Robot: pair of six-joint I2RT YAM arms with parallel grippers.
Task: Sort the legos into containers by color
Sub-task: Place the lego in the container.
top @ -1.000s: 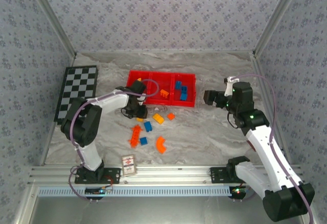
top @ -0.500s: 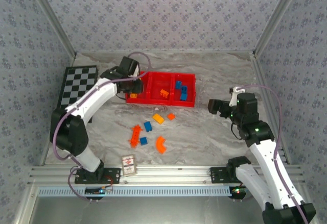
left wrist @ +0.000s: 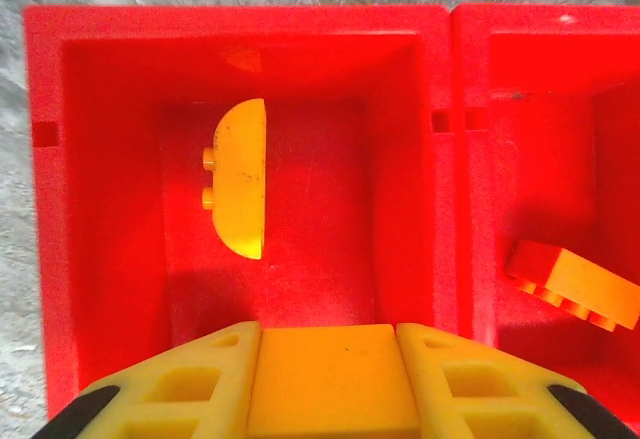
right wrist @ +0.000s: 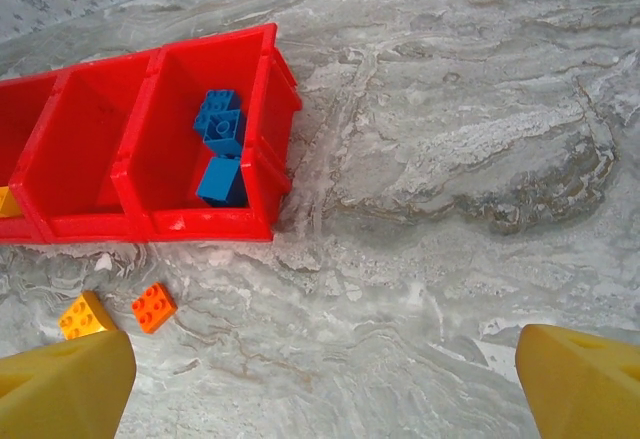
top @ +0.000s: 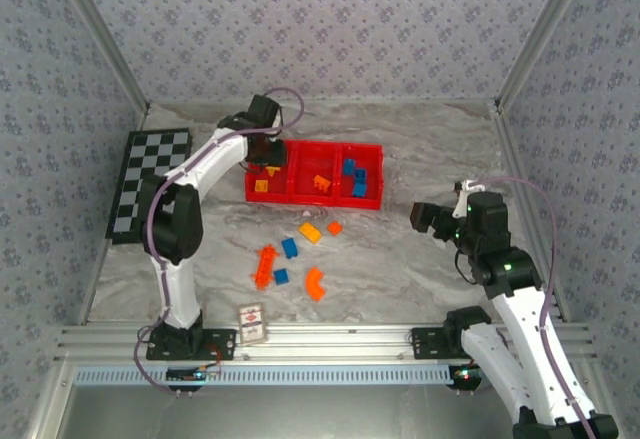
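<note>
Three-compartment red tray (top: 300, 200) toward the far middle of the worktop (top: 400, 279), one colour per compartment: yellow at the left, orange in the middle, blue at the right. Left hand (top: 262, 155) poised over the left compartment, pinching a square yellow brick (left wrist: 333, 384) between its fingers, evidently held above the matching colour for release. Right hand (top: 421, 217) well apart from the tray over bare worktop, fingers spread wide with nothing between them, probably parked so as to leave the tray free for the other arm. Several loose bricks (top: 289, 248) in orange, blue and yellow near the tray's front wall, awaiting sorting. Left wrist view: curved yellow brick (left wrist: 240, 179) lying on the compartment floor beyond the held one, and an orange brick (left wrist: 575, 284) next door, details too small to read from overhead. Right wrist view: blue bricks (right wrist: 220, 139) piled in the end compartment. Overhead view: both arm poses and the whole scatter at once.
</note>
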